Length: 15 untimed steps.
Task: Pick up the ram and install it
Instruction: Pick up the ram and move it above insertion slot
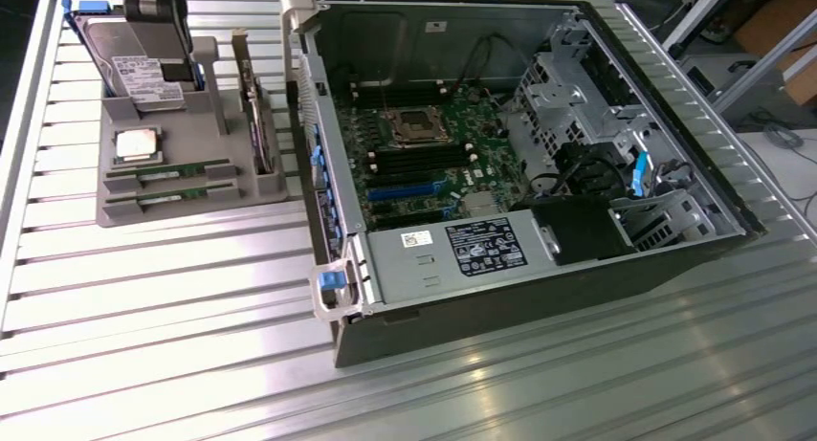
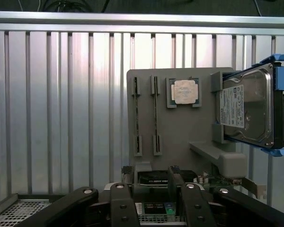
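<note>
The black two-fingered claw (image 2: 150, 171) stands with its jaws apart and nothing between them. In the wrist view it looks across a corner of the case toward the parts holder and touches nothing.

Just beyond its tips lies the grey moulded parts tray (image 2: 180, 142). The ram (image 2: 155, 113), a long, thin green circuit-board stick, stands on edge there, held in grey clips at both ends. An identical second stick (image 2: 136, 116) sits just beside it, parallel. In the exterior view the ram (image 1: 172, 174) and the second stick (image 1: 172, 198) lie in the tray (image 1: 166, 214) at the centre left of the frame, below the square silver processor chip (image 1: 137, 144).

The step in hand looks like the approach for the pick. I cannot tell which stick the claw is aimed at.

- **Where to grip:** take the stick mid-length, between the end clips, with the fingers on its two flat faces.
- **Clearance:** the gap to the neighbouring stick is narrow, so one finger must drop cleanly into it without nudging the other stick.
- **The lift:** pull straight out of the clips, since any twist could bind or flex the board.

Farther out, the large silver hard drive with a white label (image 1: 134, 63) stands at the upper left. The open grey computer case (image 1: 344, 341) fills the centre and right, on the ribbed aluminium table (image 1: 153, 317).
</note>
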Tool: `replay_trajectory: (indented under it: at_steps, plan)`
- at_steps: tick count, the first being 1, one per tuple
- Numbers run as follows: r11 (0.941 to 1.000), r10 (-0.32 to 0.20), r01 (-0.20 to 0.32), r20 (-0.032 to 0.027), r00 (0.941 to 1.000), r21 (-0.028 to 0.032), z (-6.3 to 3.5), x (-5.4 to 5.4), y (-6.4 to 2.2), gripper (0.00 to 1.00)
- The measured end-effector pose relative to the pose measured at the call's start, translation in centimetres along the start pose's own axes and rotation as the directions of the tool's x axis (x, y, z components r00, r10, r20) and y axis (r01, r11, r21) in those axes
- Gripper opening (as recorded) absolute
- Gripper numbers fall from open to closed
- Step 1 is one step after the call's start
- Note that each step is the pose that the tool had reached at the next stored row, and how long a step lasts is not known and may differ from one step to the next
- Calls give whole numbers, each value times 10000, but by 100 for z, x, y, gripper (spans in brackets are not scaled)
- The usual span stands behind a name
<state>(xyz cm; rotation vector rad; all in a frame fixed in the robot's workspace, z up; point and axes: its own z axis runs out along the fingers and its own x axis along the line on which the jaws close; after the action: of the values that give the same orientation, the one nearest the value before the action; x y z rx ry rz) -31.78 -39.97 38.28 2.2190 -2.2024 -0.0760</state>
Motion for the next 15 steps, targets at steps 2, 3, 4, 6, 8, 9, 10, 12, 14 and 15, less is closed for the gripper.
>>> replay_trajectory:
  at_steps: [2,3,4,6,8,9,10,12,14,15]
  plan:
    - [10000,0,0,0,10000,0,2,0,0,42]
    - [10000,0,0,0,10000,-1,3,0,0,42]
    - [10000,0,0,0,10000,0,5,0,0,42]
    - [10000,0,0,0,10000,0,9,0,0,42]
    - [10000,0,0,0,10000,0,13,0,-1,42]
    - [10000,0,0,0,10000,0,17,1,-1,42]
    - [10000,0,0,0,10000,0,21,1,-1,42]
    - [10000,0,0,0,10000,0,24,1,-1,42]
    - [10000,0,0,0,10000,0,28,1,-1,42]
    - [10000,0,0,0,10000,-1,30,1,-1,42]
